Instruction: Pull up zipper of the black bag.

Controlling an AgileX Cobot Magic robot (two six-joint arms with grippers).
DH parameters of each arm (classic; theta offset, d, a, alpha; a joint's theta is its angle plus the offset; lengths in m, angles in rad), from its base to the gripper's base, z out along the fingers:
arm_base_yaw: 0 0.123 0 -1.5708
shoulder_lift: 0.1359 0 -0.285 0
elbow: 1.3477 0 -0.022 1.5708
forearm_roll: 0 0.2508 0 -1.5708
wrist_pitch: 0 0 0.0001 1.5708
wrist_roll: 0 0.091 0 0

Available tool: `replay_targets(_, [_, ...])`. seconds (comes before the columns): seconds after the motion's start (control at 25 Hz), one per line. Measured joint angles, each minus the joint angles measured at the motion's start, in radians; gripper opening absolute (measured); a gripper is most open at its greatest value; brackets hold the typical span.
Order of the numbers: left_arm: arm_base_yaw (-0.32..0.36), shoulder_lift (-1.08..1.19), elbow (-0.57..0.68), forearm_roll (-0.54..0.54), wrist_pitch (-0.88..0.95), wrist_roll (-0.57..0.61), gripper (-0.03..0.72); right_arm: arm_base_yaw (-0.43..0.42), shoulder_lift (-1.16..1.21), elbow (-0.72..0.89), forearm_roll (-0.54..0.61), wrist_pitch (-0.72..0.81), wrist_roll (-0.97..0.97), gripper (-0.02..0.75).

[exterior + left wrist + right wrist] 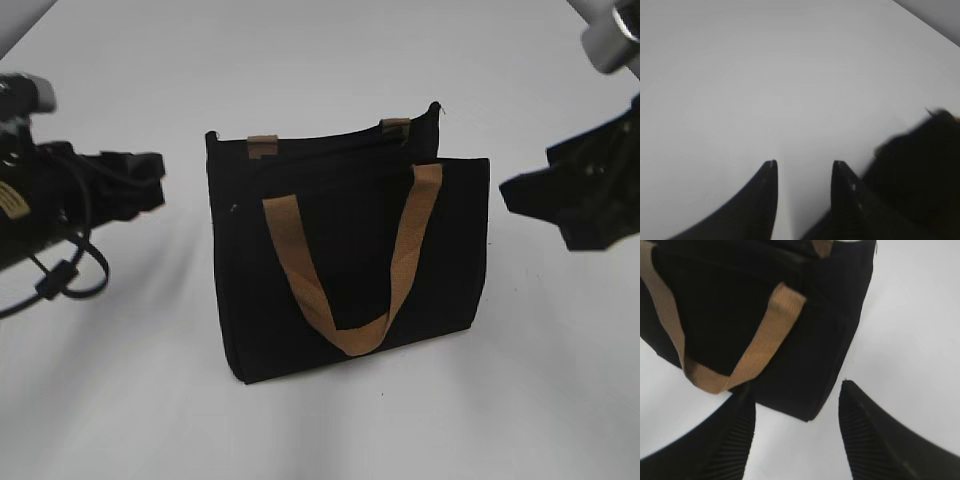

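Note:
The black bag stands upright on the white table, with a tan strap handle hanging down its front. The zipper runs as a thin dark line along the top edge. A tiny light speck near its left end may be the pull. My left gripper is open and empty, apart from the bag's left side. In the left wrist view the bag is a blur at the right. My right gripper is open and empty to the bag's right. It also shows in the right wrist view, facing the bag's lower corner.
The white table surrounds the bag. A second tan handle lies at the bag's back top edge. Cables hang under the left arm.

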Motion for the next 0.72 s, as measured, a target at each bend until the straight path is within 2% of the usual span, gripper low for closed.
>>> replay_targets(0.16, [-0.089, 0.097, 0.079, 0.123, -0.172, -0.088, 0.277, 0.005, 0.108, -0.124, 0.0, -0.002, -0.02, 0.42])
replay_targets(0.28, [-0.125, 0.119, 0.162, 0.139, -0.263, -0.108, 0.277, 0.005, 0.183, -0.207, 0.0, -0.002, -0.024, 0.42])
replay_targets(0.44, [-0.128, 0.144, 0.227, 0.188, -0.333, -0.11, 0.288, 0.005, 0.248, -0.275, 0.0, -0.002, -0.026, 0.42])
replay_targets(0.6, [-0.128, 0.217, 0.218, 0.301, -0.434, -0.11, 0.35, 0.005, 0.278, -0.295, 0.0, -0.006, -0.027, 0.42])
replay_targets(0.72, [-0.128, 0.294, 0.179, 0.319, -0.455, -0.11, 0.385, 0.005, 0.286, -0.297, 0.0, -0.006, -0.027, 0.42])
